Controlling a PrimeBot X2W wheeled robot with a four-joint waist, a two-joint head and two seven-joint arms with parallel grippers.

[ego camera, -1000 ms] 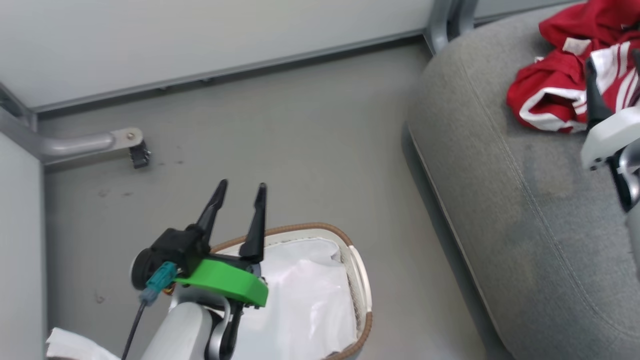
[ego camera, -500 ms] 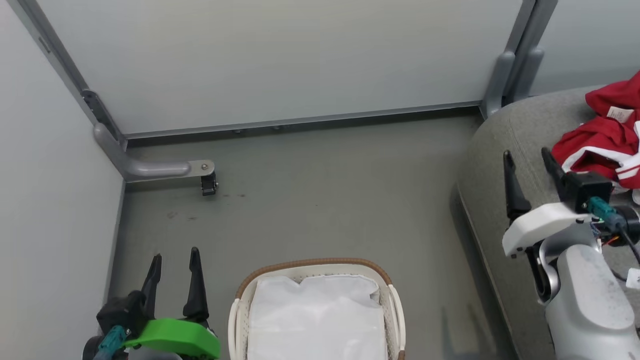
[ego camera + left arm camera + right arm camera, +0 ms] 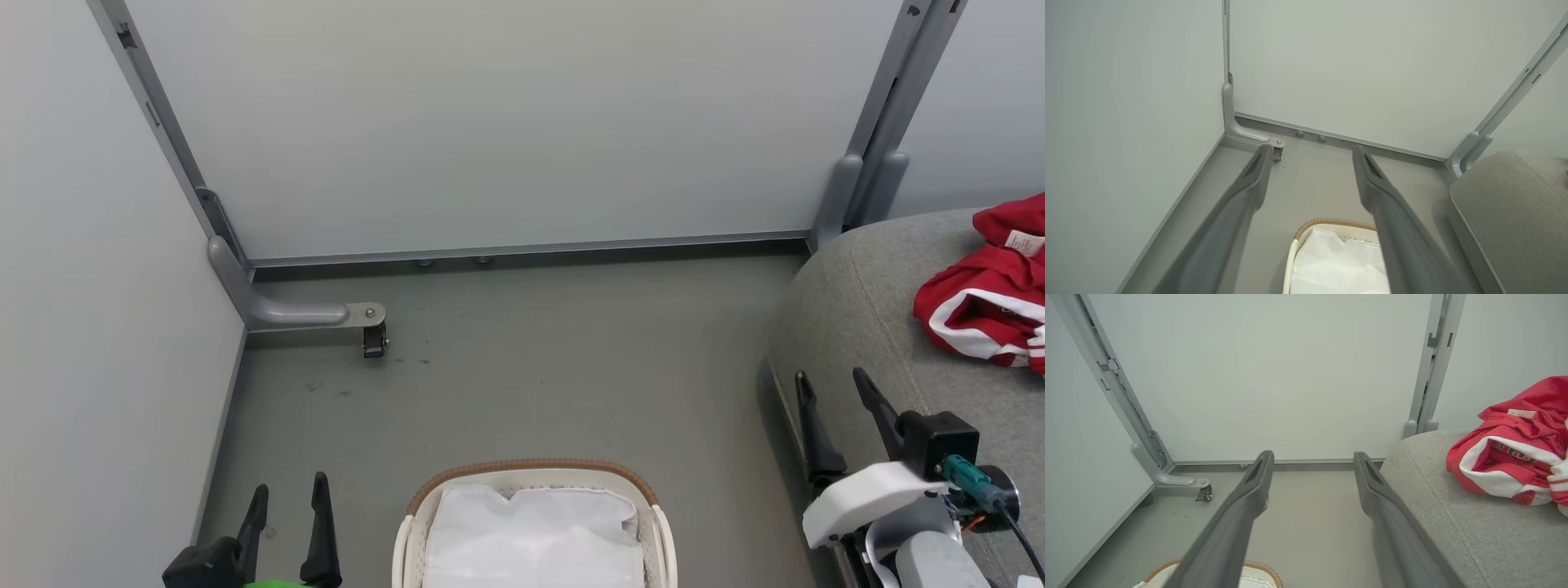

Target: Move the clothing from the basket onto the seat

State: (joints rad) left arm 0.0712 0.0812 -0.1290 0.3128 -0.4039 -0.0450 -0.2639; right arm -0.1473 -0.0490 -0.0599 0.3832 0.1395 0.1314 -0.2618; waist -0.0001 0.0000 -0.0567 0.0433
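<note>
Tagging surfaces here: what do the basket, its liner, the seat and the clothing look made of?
The basket looks matte white plastic, going by its perforated wall; its brown braided rim may be rattan. The liner is thin white cloth, creased. The seat is grey woven upholstery with stitched seams. The clothing is soft red fabric with white bands, probably knit, lying in loose folds.

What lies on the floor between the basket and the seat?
Only bare grey floor separates the basket from the seat, as the head view shows.
</note>
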